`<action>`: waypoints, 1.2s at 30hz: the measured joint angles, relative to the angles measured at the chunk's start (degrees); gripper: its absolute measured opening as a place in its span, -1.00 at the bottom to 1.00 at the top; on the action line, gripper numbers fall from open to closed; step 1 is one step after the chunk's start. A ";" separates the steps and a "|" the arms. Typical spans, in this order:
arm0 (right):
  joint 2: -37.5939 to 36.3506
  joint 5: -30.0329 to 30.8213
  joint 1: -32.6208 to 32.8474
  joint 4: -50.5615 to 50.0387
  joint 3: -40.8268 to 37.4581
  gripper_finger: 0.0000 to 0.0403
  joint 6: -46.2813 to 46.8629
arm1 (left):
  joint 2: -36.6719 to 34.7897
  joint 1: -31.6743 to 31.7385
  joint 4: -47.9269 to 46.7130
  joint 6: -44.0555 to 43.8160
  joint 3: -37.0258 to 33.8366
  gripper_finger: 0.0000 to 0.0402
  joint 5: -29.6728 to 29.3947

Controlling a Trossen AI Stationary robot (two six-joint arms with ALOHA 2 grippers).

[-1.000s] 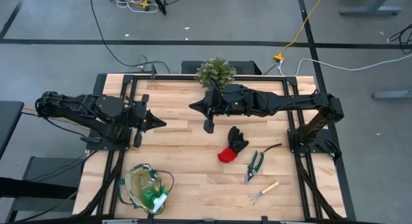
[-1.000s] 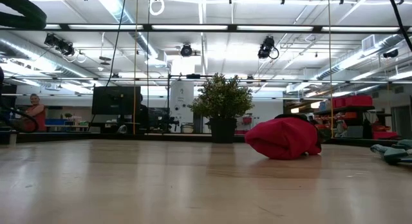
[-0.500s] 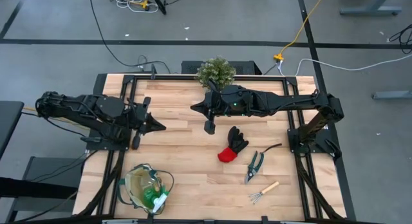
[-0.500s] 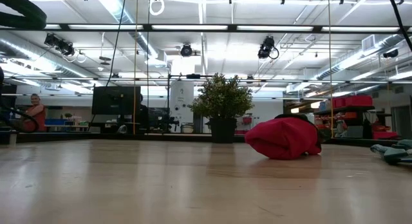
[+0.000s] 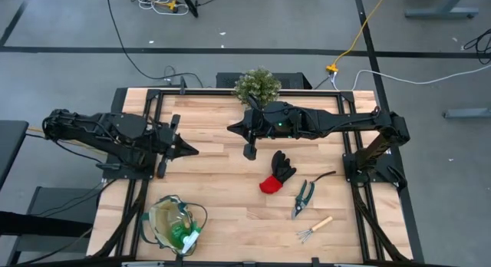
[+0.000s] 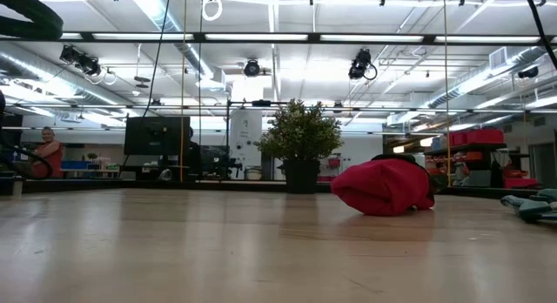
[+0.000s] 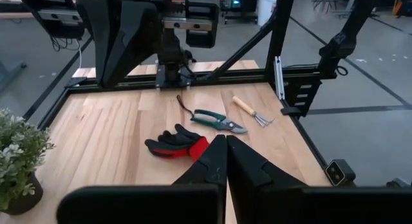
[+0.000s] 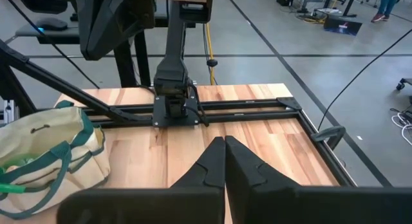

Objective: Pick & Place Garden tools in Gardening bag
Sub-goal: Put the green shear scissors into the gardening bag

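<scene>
The black-and-red glove point(image 5: 278, 173) lies flat on the table right of centre, also seen as glove point(image 7: 177, 147) and glove point(image 6: 383, 188). The pruning shears point(image 5: 303, 198) and a wooden-handled mini rake point(image 5: 314, 229) lie nearer the front right. The tan gardening bag point(image 5: 176, 225) stands at the front left with a green spray bottle point(image 5: 185, 237) inside. My left gripper point(image 5: 193, 150) hovers shut at the left, above the table. My right gripper point(image 5: 230, 129) hovers shut near the table's middle, toward the far side. Neither holds anything.
A bushy potted plant point(image 5: 257, 84) stands at the far edge, just behind my right arm. Black frame rails point(image 5: 153, 121) run along both sides of the table. Bare wood point(image 5: 222, 182) lies between the bag and the glove.
</scene>
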 joint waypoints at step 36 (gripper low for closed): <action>0.00 -1.55 0.00 -0.02 0.00 -0.98 1.55 | 0.00 0.00 -0.17 -0.67 0.00 -0.94 -0.17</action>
